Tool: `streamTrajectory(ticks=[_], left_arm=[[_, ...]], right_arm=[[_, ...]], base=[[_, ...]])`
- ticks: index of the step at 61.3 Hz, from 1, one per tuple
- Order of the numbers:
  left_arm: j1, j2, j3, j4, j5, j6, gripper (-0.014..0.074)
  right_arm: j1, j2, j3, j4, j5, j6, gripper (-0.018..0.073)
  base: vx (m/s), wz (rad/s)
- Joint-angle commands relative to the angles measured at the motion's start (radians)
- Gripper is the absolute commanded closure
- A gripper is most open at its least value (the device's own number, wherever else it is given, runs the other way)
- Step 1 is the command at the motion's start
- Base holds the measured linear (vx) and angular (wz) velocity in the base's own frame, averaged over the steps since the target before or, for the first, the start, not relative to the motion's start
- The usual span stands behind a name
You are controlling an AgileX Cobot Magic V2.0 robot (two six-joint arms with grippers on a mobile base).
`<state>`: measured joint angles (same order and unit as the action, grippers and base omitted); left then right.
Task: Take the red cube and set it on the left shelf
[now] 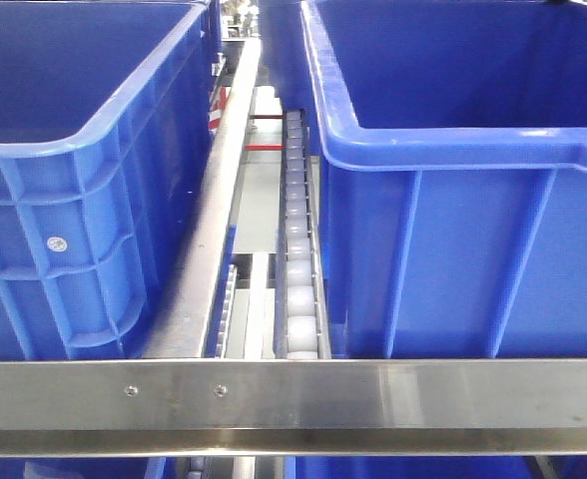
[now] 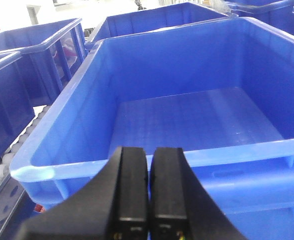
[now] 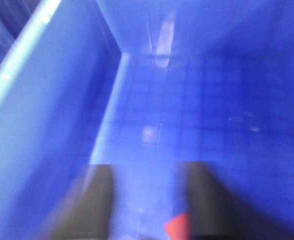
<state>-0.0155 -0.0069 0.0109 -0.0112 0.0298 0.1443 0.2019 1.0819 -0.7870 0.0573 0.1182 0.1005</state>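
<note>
The red cube (image 3: 178,227) shows only in the blurred right wrist view, as a small red corner at the bottom edge against the inner side of the right finger. My right gripper (image 3: 149,170) hangs open inside a blue crate (image 3: 52,100), its jaws much wider apart than the cube. Over on the other arm, my left gripper (image 2: 149,150) is shut with nothing between its fingers, just in front of the near rim of an empty blue crate (image 2: 187,125). The left shelf (image 1: 373,389) fills the front view: steel front rail with two screws. Neither gripper appears there.
Two large blue crates (image 1: 64,200) (image 1: 473,249) stand on the shelf, with a white roller track (image 1: 295,249) and a steel divider (image 1: 214,200) between them. More blue crates (image 2: 32,55) stand behind and left in the left wrist view, beside rollers (image 2: 2,160).
</note>
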Motion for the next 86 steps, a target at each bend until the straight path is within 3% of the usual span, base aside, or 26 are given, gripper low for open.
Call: streamTrajectory(ticks=[1, 22, 41, 86], left_arm=[[-0.005, 0.007, 0.022, -0.005, -0.091, 0.001, 0.0491], [-0.005, 0.007, 0.022, -0.005, -0.091, 0.001, 0.0491], [-0.005, 0.007, 0.022, -0.005, -0.091, 0.001, 0.0491], [-0.005, 0.007, 0.022, -0.005, -0.091, 0.001, 0.0491]], right_arm=[[-0.015, -0.106, 0.021, -0.007, -0.092, -0.005, 0.0515], [-0.145, -0.496, 0.281, -0.007, -0.080, -0.005, 0.0504], [-0.163, -0.729, 0.405, -0.007, 0.018, -0.005, 0.0504], [-0.163, -0.755, 0.449, -0.007, 0.063, -0.005, 0.0504]], base=[[0.00, 0.00], [0.00, 0.00], [0.00, 0.00], [0.00, 0.00]])
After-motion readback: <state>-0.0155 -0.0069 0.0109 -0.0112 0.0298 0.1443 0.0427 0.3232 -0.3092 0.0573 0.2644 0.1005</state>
